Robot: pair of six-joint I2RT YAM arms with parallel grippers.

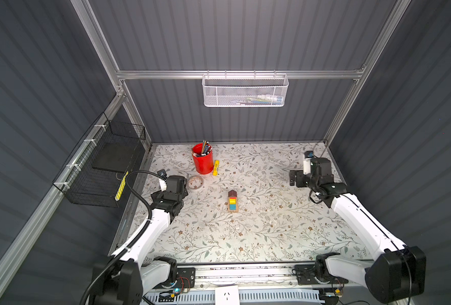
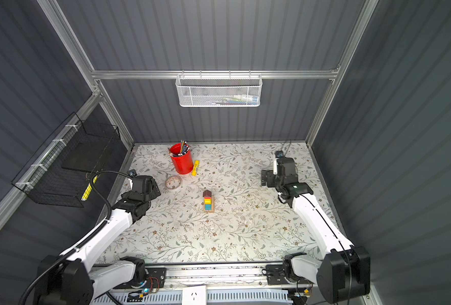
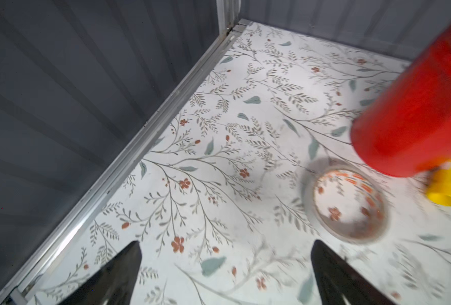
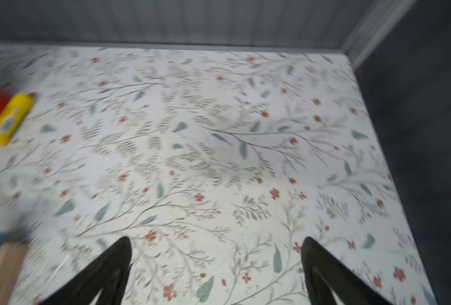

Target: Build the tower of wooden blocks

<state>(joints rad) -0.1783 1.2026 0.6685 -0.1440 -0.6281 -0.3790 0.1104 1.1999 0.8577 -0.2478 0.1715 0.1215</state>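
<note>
There's the tower (image 1: 232,202), upright near the middle of the table (image 1: 272,229), and nothing is touching it. Both top views show it. A tan piece sits at the foot, blue above that, then yellow and red, and the dark roof (image 1: 232,193) is on top. Both arms are well away from it, one to each side.

Over on the left, the left gripper (image 3: 225,245) hangs above the table near the left wall. Its wrist view shows the two black fingers (image 3: 124,266) spread wide with only flowered table between them: released, holding nothing. Just beyond them the tape roll (image 3: 359,235) lies flat on the table. Past that stands the red cup (image 1: 202,161) of pens, with the yellow marker (image 1: 215,167) lying just beside it.

On the right, the right gripper (image 4: 216,240) is out toward the far right of the table, well apart from the tower. Its wrist view is blurred, but the fingers (image 4: 105,269) are plainly apart and bare table shows between them. That's an open hand with nothing in it. At that view's edge there's a smear of tan and blue that I can't make out for sure.

Up on the back wall hangs a white basket (image 1: 244,91), and a black basket (image 1: 100,169) is on the left wall.
</note>
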